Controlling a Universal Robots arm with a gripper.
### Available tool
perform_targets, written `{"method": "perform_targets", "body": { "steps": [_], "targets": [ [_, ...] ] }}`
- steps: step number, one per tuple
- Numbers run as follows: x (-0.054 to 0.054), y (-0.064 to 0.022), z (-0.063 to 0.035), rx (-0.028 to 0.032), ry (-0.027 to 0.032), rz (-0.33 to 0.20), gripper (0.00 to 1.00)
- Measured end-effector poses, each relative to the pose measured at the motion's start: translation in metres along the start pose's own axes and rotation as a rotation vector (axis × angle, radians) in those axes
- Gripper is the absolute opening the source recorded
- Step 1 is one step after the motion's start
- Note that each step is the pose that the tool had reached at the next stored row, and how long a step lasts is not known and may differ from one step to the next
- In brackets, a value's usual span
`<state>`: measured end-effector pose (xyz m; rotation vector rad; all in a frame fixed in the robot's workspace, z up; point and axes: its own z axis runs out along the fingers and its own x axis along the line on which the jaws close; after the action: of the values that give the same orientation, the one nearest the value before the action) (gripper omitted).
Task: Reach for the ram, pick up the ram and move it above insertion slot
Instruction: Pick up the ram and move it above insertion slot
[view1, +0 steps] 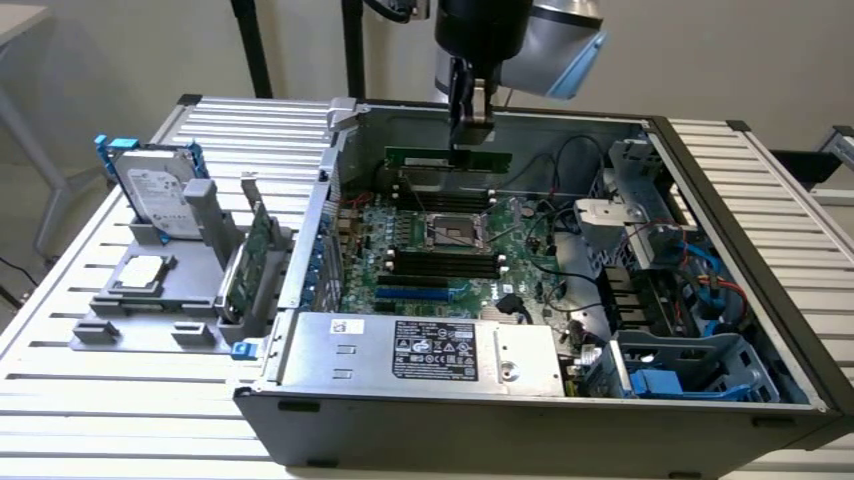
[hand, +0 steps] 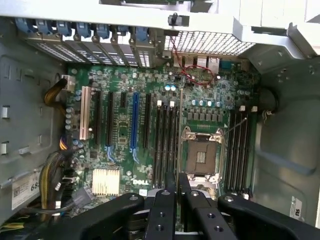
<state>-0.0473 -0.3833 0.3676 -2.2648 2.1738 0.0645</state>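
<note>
Here: fingers (view1: 470, 133) nearly shut, pinching ram (view1: 449, 158), slim green stick, above motherboard (view1: 447, 250).

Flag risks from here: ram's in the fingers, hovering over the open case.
1. The gripper pinches the ram only at its top edge; the stick could tilt or slip onto the motherboard.
2. The slots beside the CPU socket are narrow and close together, so slight misalignment could hit a neighbouring slot.
3. Loose cables lie near the path.
</note>
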Motion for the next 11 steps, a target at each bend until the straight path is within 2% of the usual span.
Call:
{"method": "perform_targets", "body": {
  "steps": [5,11],
  "targets": [
    [-0.012,-0.0029,0.0079,0.0000,0.0016,0.002,0.14],
    [-0.014,-0.0039,0.0096,0.0000,0.0027,0.005,0.14]
  ]
}}
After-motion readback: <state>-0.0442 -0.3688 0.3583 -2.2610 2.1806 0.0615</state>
